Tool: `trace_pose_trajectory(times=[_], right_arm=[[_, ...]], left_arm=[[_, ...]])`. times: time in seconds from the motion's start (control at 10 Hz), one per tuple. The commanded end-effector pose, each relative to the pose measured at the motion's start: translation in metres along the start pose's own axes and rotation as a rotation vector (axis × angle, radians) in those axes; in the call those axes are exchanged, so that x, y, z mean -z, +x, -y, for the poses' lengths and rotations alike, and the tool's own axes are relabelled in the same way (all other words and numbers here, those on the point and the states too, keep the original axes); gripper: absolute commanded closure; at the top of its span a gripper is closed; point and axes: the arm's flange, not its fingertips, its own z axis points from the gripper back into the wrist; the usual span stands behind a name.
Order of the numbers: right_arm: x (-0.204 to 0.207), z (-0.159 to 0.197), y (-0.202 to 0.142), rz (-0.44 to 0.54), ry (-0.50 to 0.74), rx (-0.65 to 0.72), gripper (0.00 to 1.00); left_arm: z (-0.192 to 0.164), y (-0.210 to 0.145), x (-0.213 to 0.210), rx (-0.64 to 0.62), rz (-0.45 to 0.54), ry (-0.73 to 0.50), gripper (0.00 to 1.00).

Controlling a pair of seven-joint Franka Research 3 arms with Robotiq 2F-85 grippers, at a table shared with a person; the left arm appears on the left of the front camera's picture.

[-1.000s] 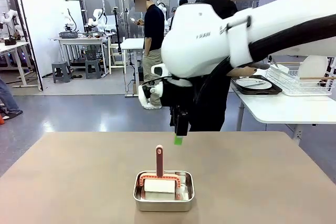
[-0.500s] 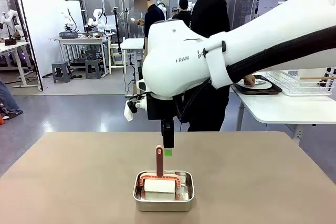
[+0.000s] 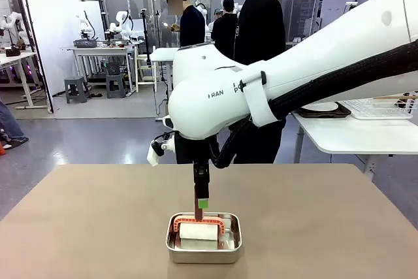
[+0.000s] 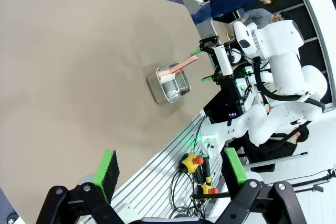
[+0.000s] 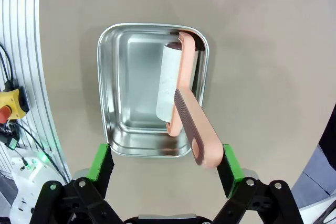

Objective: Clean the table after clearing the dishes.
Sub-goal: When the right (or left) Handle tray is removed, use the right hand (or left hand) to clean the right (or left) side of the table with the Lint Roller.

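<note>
Table (image 3: 78,227) open around steel pan (image 3: 204,247), right fingers (image 5: 101,162) spread astride roller handle (image 5: 191,124), left fingers (image 4: 107,167) spread

Bright, even overhead light, no dim corners. Faint soft shadow rings the steel pan (image 5: 136,87) just ahead of the right gripper (image 5: 165,162). Mild glare streaks on the pan floor. Wrist views bow hard at edges. Front view sharp throughout.

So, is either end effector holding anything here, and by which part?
Nothing is held. The right end effector is open, with the roller handle between its fingers but unclamped. The left end effector is open too, away from the pan.
</note>
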Motion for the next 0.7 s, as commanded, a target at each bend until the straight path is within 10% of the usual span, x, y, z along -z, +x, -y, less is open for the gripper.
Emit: trace_pose_trajectory(times=[0.0,0.6], right_arm=[[0.008,-0.004,0.010,-0.010,-0.039,0.040,0.00],[0.037,0.004,0.009,0.000,-0.074,0.082,0.00]], left_arm=[[0.002,-0.003,-0.003,0.011,0.002,-0.004,0.00],[0.002,-0.003,-0.003,0.011,0.002,-0.004,0.00]])
